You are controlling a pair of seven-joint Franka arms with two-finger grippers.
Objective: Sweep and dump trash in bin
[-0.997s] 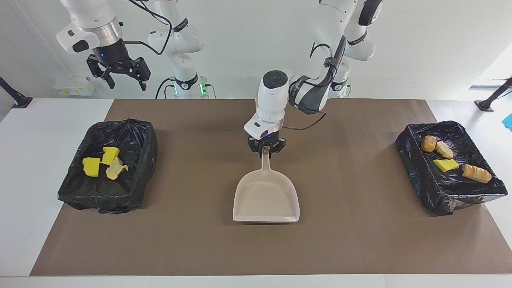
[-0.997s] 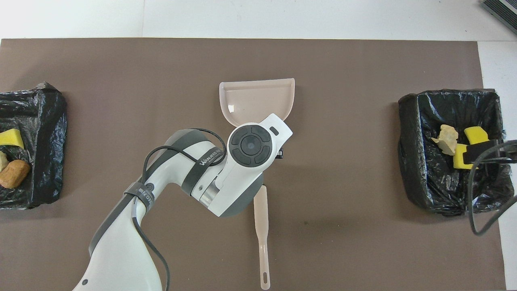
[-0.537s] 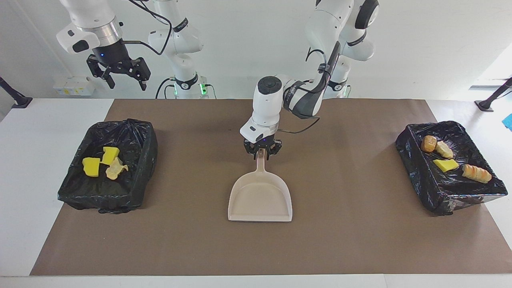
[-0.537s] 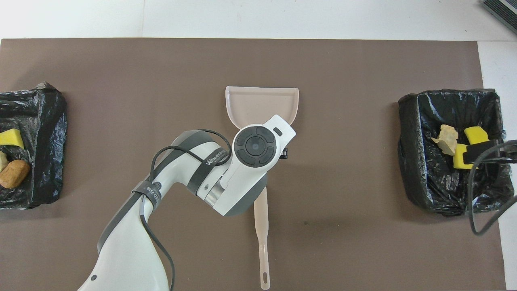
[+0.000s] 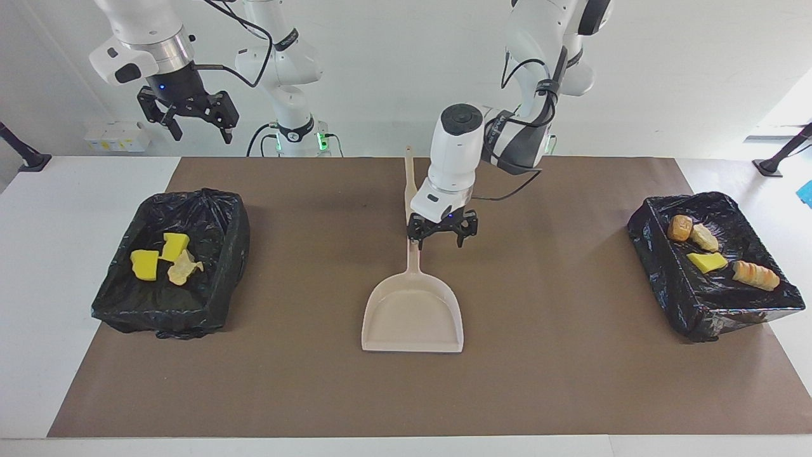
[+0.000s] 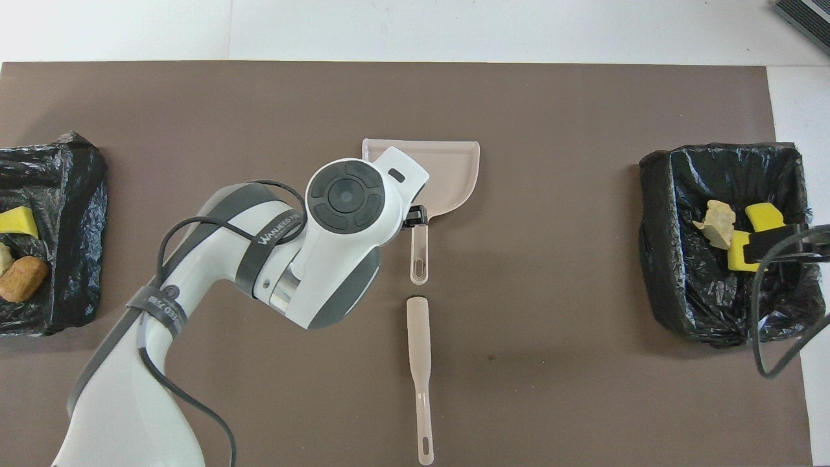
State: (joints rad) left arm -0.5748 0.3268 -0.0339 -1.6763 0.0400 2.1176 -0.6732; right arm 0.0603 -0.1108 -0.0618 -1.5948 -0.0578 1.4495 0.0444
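Off the dustpan's (image 5: 412, 311) handle comes the left gripper (image 5: 442, 233), jaws now spread apart and holding nothing, shifted sideways so it hangs just beside the handle at centre frame in the facing view. Dustpan lies flat at the middle of the brown mat (image 5: 317, 393), mouth toward the lower edge of that view, handle pointing up the frame at the robots. Brush (image 6: 420, 370) lies in line with that handle, a small gap between the two in the overhead view's lower middle. Right gripper (image 5: 188, 114) waits high at upper left of the facing view, over the counter's (image 5: 51, 254) rim, jaws apart, empty. All the trash is binned: three yellow and pale scraps (image 5: 162, 257) in the black-lined bin (image 5: 216, 311) at the facing view's left, four pieces (image 5: 710, 254) in the bin (image 5: 660, 273) at its right. Wide bare mat lies between each bin and the dustpan, and a broad empty strip runs along the lower edge of the frame.
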